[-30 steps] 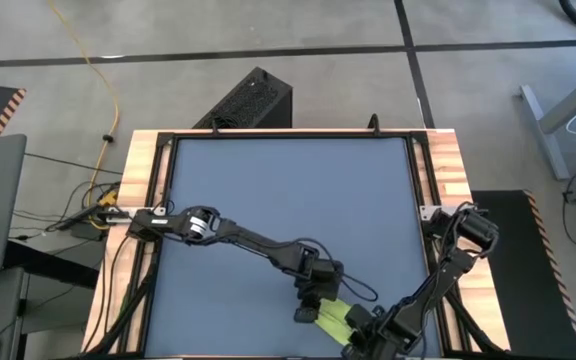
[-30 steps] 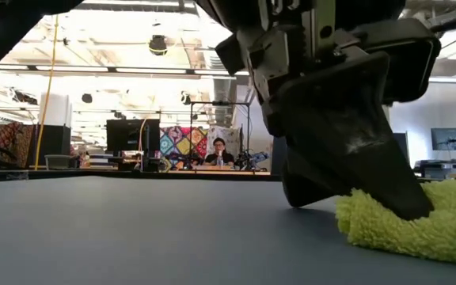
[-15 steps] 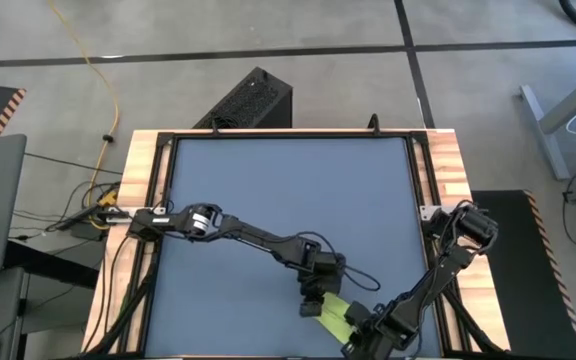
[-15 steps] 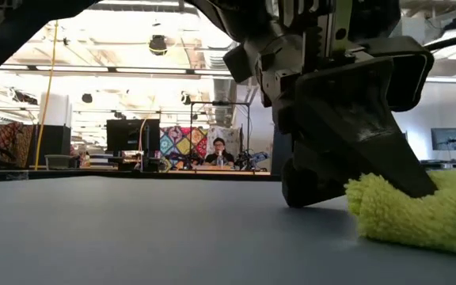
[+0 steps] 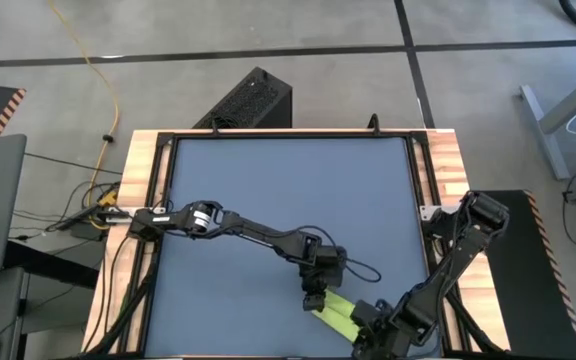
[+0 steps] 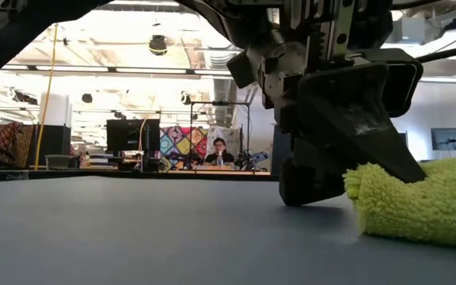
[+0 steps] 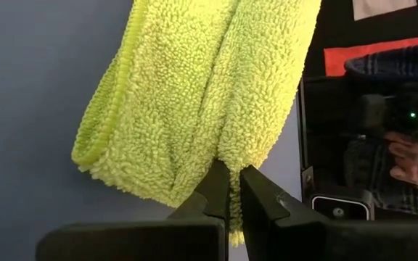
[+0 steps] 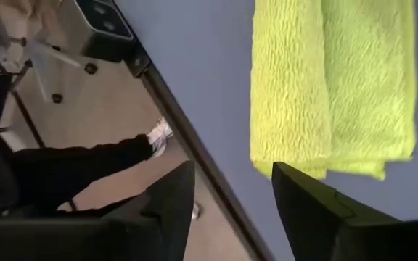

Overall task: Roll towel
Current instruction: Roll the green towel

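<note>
The towel [image 5: 336,312] is a lime yellow-green cloth folded into a narrow strip of two thick lobes [image 7: 194,94]. It lies flat on the blue mat close to the table's near edge, right of the middle. My left gripper [image 5: 314,300] stands at the strip's far-left end, shut on it [image 7: 232,192]. My right gripper [image 5: 366,325] is at the strip's other end, open. Its fingers [image 8: 171,199] stand just short of the towel's end [image 8: 325,163], touching nothing. My left gripper pinches the towel's end between its two fingers, at the crease between the two lobes [image 7: 227,156]. A small tuft of cloth shows past the fingertips. The fingers come from above, slanting down [image 6: 347,150]. The towel rests on the mat [image 6: 418,210], its pinched end bunched up a little.
The mat's near edge and the black table frame [image 8: 194,156] run close by the towel. A person's shoe [image 8: 160,134] and a hand [image 7: 412,156] show beyond the table. The blue mat [image 5: 288,190] lies bare toward the far and left sides.
My right gripper has opened, let go of the towel's end and risen a little. My left gripper has stayed shut on the other end. That end now stands a little more bunched and sits slightly farther right.
</note>
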Robot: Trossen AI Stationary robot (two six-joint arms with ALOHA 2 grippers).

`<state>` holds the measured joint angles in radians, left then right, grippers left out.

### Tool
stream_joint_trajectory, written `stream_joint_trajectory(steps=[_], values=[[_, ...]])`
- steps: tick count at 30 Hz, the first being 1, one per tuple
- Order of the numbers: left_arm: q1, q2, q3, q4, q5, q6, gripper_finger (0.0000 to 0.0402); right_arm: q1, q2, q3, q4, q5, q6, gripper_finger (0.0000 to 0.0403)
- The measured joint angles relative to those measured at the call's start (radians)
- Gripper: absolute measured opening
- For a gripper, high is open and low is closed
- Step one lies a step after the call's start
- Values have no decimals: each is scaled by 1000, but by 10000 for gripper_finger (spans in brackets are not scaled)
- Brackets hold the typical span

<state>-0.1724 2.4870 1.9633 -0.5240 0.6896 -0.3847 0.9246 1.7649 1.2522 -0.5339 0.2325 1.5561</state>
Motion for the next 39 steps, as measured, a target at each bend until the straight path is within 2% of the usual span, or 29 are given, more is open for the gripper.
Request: stream_joint_trajectory(steps=[15, 22, 27, 30, 33, 39], values=[[3, 0, 0, 0, 6, -20, 1, -23, 107, 1, -40, -22, -112, 173], [17, 3, 12, -1, 23, -13, 44, -23, 152, 3, -32, -42, -178, 143], [45, 7, 57, -18, 101, 69, 83, -23, 175, 5, -27, -49, -180, 95], [63, 7, 89, -67, 182, 109, 96, -23, 175, 5, -26, -47, -181, 55], [80, 7, 122, -166, 218, 170, 102, -22, 175, 4, -19, -47, -185, 20], [87, -10, 182, -411, 220, 425, 102, -22, 177, 2, -11, -48, -180, 11]])
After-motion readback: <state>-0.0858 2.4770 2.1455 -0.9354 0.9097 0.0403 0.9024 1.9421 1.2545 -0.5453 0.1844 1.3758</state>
